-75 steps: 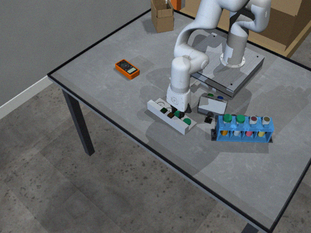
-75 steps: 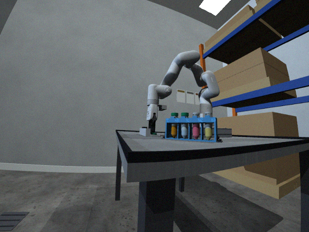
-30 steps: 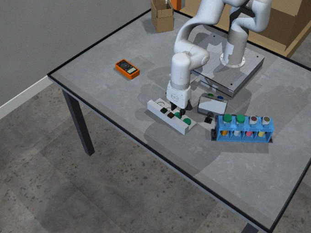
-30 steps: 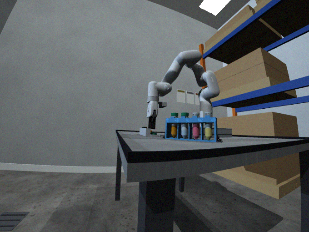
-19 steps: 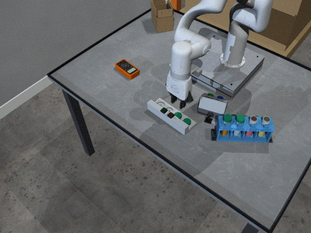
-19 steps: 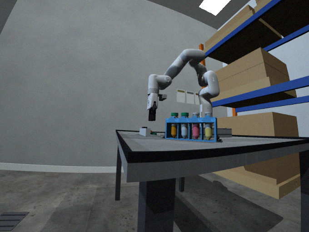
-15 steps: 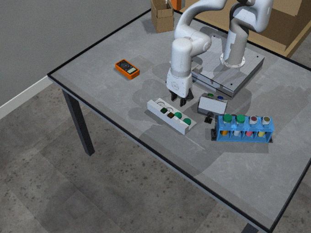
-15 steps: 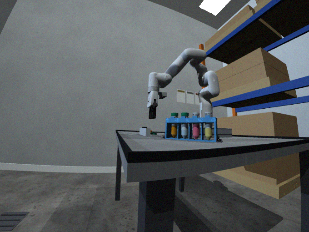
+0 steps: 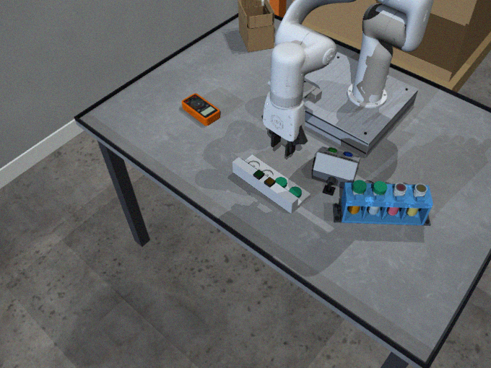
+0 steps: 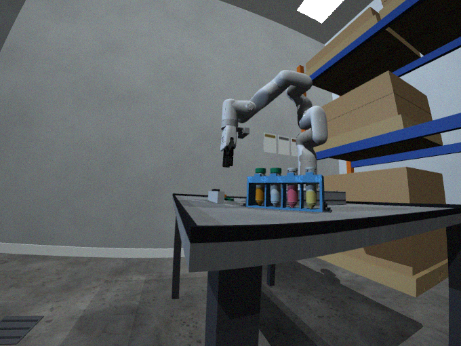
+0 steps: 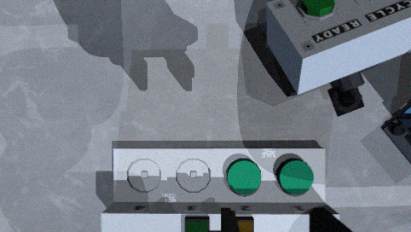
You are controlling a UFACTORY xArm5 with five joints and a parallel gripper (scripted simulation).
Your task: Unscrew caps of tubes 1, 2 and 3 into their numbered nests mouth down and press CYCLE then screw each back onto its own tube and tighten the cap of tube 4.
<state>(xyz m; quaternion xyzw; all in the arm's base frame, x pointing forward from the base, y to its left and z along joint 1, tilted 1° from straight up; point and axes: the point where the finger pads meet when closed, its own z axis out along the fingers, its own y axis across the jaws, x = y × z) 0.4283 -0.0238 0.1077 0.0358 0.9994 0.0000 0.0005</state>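
Two green caps (image 9: 281, 181) are parked in the tray (image 9: 245, 167); the gripper (image 9: 284, 147) is hung above, half open, nothing held. Next cap (image 9: 379, 187) is best approached straight down, centred, gripped squarely before twisting.

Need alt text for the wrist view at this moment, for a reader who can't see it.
Looking straight down on a white cap tray: two green caps sit in its two right-hand nests, while the two left-hand nests hold nothing. At upper right is the grey key housing labelled READY and CYCLE, its green key partly in frame.
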